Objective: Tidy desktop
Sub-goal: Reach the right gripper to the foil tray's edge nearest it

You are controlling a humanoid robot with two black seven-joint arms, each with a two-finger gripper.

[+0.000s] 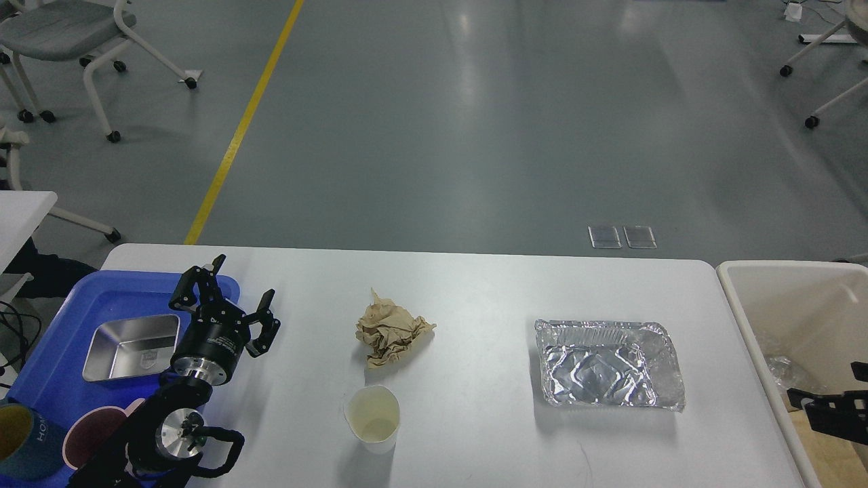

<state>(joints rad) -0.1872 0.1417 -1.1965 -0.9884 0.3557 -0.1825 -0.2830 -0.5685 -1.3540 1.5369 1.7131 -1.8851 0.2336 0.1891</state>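
The white desktop (pixel 475 285) bears a crumpled brown paper ball (pixel 392 332) at its middle, a white paper cup (pixel 371 417) standing upright near the front edge, and an empty, crinkled foil container (pixel 607 366) to the right. My left gripper (pixel 237 290) is open and empty. It hovers at the right edge of the blue tray, left of the paper ball. My right gripper (pixel 824 410) shows only as a dark part at the right edge, over the cream bin; its fingers cannot be told apart.
A blue plastic tray (pixel 47 366) at the left holds a steel pan (pixel 132 347), a teal mug (pixel 17 440) and a pink-rimmed dark mug (pixel 95 434). A cream bin (pixel 780 298) stands off the desk's right end with clear plastic inside. Chairs stand on the floor beyond.
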